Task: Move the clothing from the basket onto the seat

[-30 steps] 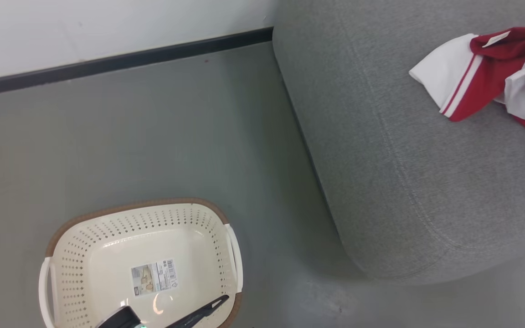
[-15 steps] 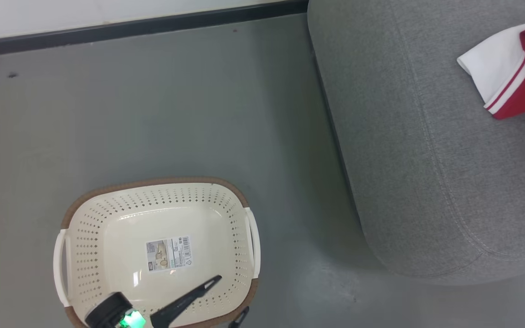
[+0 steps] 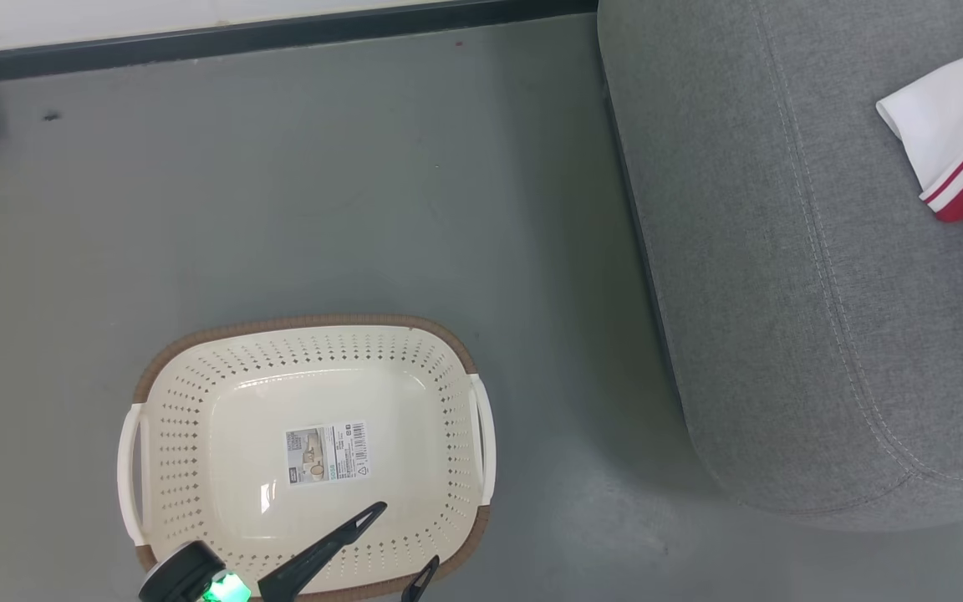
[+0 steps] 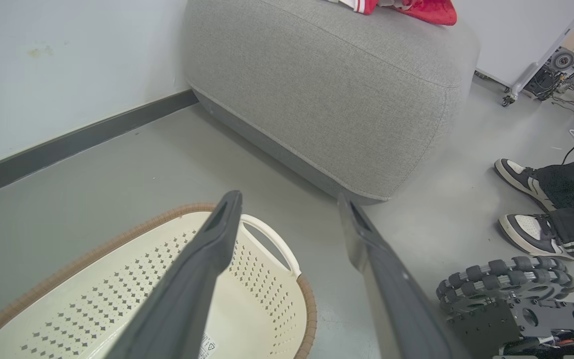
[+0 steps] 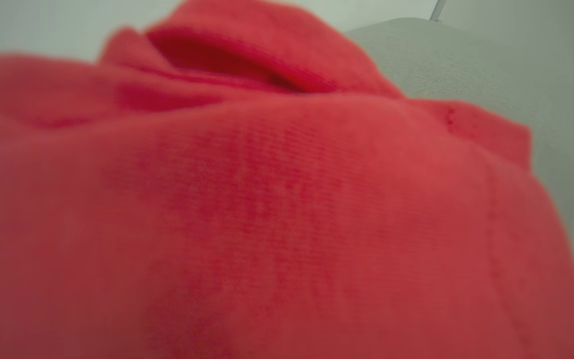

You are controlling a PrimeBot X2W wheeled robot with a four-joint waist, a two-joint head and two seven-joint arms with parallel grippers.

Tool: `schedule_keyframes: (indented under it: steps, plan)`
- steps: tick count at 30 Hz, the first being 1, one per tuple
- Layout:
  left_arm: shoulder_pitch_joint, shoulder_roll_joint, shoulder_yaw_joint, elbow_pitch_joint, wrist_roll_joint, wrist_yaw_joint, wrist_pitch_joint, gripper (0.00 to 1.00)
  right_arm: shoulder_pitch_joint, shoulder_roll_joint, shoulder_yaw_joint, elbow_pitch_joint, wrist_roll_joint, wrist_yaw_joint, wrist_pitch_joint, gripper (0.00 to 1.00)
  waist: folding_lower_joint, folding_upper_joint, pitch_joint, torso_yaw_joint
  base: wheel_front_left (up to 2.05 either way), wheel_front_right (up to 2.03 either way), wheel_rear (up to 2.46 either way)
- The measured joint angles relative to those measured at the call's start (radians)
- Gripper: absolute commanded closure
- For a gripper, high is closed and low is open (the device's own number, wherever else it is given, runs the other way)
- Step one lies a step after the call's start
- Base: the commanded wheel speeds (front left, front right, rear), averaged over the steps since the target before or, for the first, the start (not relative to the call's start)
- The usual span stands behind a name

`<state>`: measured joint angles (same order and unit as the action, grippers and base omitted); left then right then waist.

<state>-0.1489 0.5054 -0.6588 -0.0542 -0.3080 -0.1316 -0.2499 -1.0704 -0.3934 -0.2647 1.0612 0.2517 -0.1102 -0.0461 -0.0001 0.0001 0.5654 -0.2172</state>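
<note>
Grey floor [image 3: 281, 209], dark skirting [image 3: 239, 38], seemingly white wall [image 4: 43, 60]

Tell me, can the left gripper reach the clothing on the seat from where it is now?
Probably not. The left gripper hangs open over the rim of the basket, and the clothing lies far across the seat, with floor between. Nothing blocks the way; the distance does.

Left gripper [image 4: 289, 197] wide, right gripper closed
</note>
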Motion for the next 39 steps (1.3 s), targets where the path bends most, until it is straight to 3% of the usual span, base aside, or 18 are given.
schedule_keyframes:
  steps: [5,6,7,20,35,39]
  plan:
    - [0.0,-0.002,0.001,0.001,0.0,0.0,0.0,0.0,-0.007,-0.002,0.012,0.021,-0.013,-0.004,-0.012,1.0,0.0001,0.0,-0.004,0.002,0.0,0.0,0.0]
    - [0.0,-0.002,0.003,0.002,0.0,0.0,0.0,0.0,-0.008,-0.002,0.013,0.027,-0.015,-0.004,-0.018,0.2,0.0001,0.0,-0.007,0.002,0.0,0.0,0.0]
    - [0.0,-0.002,0.003,0.003,0.0,0.0,0.0,0.0,-0.008,-0.002,0.016,0.032,-0.016,-0.004,-0.019,0.0,0.0001,0.0,-0.01,0.001,0.0,0.0,0.0]
    - [-0.001,-0.035,-0.008,0.019,0.0,0.0,0.0,0.0,0.021,0.0,0.048,0.119,-0.052,-0.003,-0.056,0.0,0.0001,0.0,-0.067,-0.025,0.0,0.0,0.0]
    - [0.0,-0.114,-0.052,0.069,-0.003,0.0,0.0,0.0,0.11,-0.023,0.095,0.213,-0.076,0.098,0.049,0.0,0.0,-0.0001,-0.184,-0.056,0.0,0.0,0.0]
    - [0.004,-0.137,-0.058,0.078,-0.007,0.0,0.0,0.0,0.121,-0.057,0.091,0.218,-0.076,0.102,0.095,0.0,0.0,-0.0001,-0.215,-0.062,0.0,0.0,0.0]
